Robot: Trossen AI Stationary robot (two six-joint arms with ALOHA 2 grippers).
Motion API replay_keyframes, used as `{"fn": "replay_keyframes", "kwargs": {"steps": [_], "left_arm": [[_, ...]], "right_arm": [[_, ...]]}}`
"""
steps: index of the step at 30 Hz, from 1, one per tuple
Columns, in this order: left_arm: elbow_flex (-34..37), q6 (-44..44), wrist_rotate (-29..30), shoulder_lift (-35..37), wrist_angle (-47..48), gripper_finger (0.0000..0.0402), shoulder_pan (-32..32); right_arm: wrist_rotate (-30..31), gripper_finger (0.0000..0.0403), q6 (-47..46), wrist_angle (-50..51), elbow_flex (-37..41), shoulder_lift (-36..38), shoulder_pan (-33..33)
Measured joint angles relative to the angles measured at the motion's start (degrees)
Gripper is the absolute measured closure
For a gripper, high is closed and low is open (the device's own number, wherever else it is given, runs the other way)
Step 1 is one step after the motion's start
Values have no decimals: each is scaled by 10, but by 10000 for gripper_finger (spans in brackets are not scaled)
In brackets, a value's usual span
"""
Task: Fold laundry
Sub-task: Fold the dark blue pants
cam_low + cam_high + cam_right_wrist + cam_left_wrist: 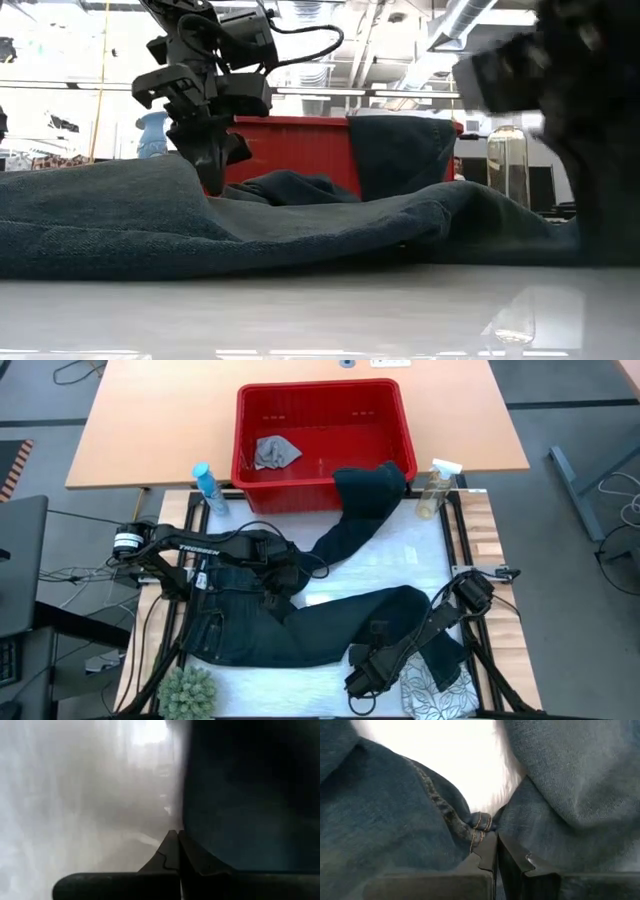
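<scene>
jeans (300,625) spread mid-table, one leg up over the red basket (320,405) rim at 12 o'clock | left gripper (496,851) pinched shut on crotch seam | right gripper (176,851) closed at 5 o'clock leg edge, grip unclear | advice: lift both evenly, fold leg over leg

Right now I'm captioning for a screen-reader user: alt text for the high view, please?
Dark jeans lie spread on the table, one leg draped into a red basket. The left gripper pinches the crotch; the right gripper is shut at a leg.
</scene>
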State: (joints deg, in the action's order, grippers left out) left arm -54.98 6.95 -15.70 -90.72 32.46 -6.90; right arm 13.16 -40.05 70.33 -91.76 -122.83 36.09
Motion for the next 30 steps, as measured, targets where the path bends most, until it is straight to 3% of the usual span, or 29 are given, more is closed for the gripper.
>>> {"fn": "replay_keyframes", "kwargs": {"steps": [8, 13, 17, 24, 27, 30], "left_arm": [[0, 9, -5, -68, -2, 401, 0], [-2, 14, -16, -88, -12, 401, -1], [-1, 16, -19, -88, -16, 401, -2], [-1, 23, -23, -89, -20, 401, -4], [-1, 24, -23, -89, -20, 402, -6], [-1, 27, -23, -90, -20, 402, -6]], "right_arm": [[6, 388, -1, 61, -98, 11, 27], [24, 382, -45, 65, -115, 16, 38], [60, 312, -93, 68, -99, 16, 38], [41, 162, -62, 5, -60, 16, 10], [41, 130, -47, 6, -41, 16, 0], [41, 124, -30, 7, -25, 16, -7]]}}
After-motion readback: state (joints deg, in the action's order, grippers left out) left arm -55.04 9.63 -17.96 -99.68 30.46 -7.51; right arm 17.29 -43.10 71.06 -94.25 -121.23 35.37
